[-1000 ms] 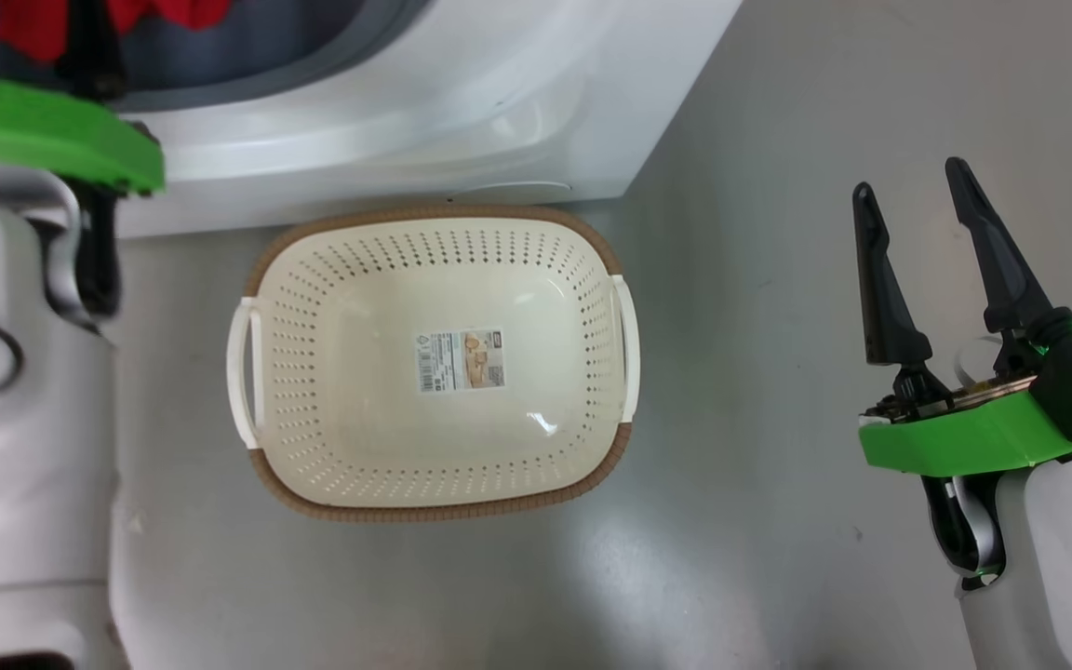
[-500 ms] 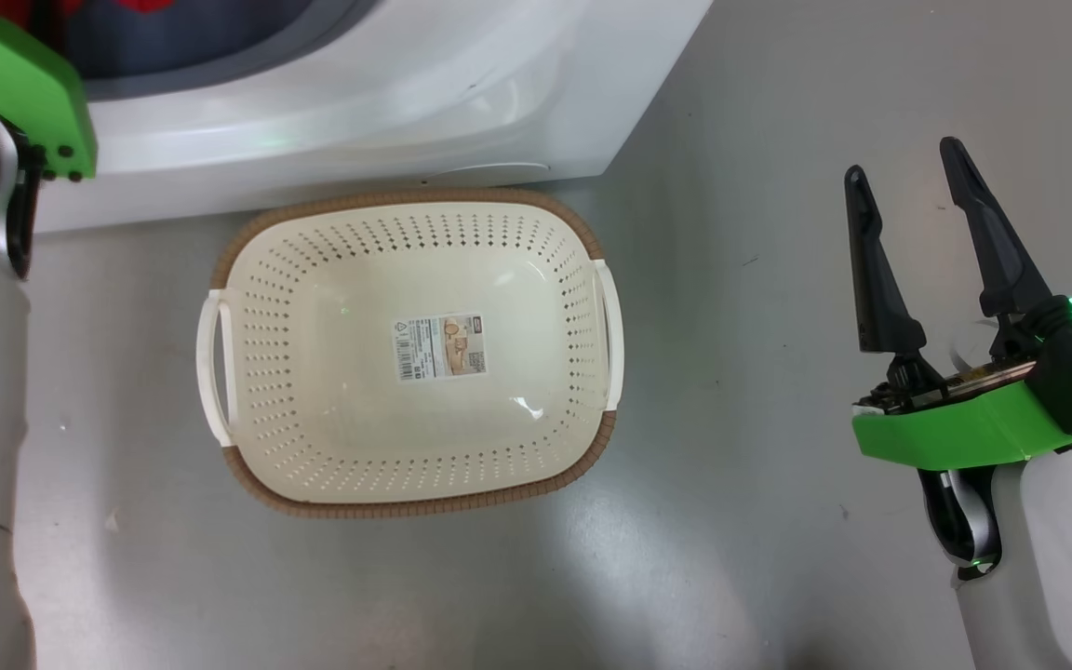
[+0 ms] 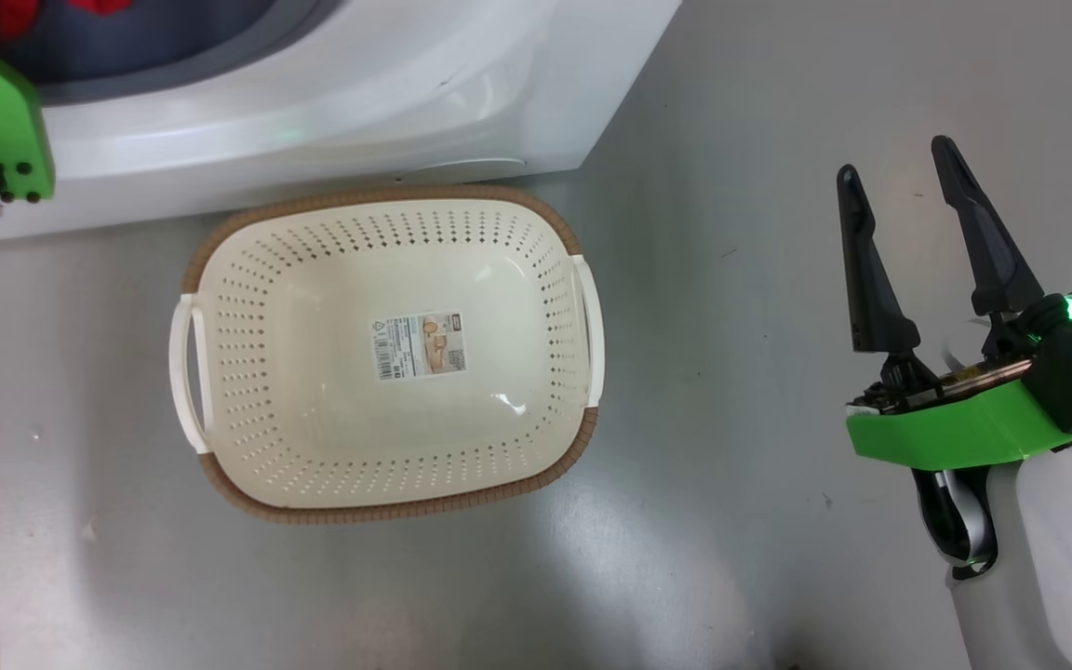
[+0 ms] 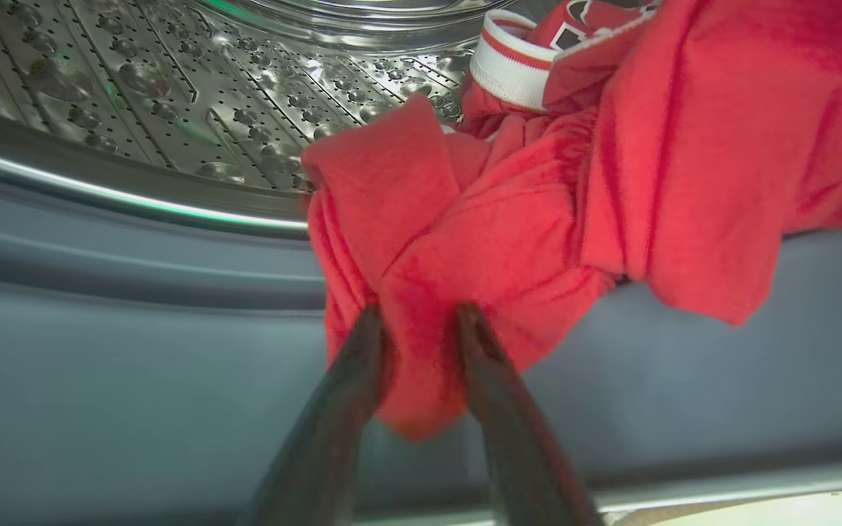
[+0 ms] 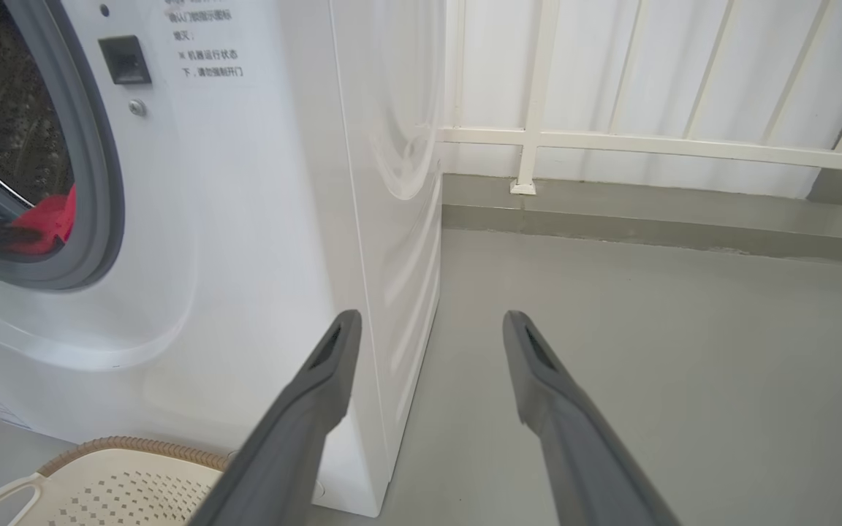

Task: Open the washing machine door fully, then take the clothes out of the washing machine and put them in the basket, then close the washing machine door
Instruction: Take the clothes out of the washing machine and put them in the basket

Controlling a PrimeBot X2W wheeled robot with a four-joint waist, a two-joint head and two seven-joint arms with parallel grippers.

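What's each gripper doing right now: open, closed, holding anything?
Left gripper: closing on a fold of the red clothes at the washing machine opening.
Right gripper: open, holding nothing, above the floor.

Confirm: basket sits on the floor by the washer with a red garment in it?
No. Head view shows the basket on the floor by the washer holding just a sticker, no garment. The red garment hangs at the washer's opening, in the left wrist view.

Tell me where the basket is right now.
Head view, centre-left: the basket sits on the grey floor, right at the foot of the washing machine.
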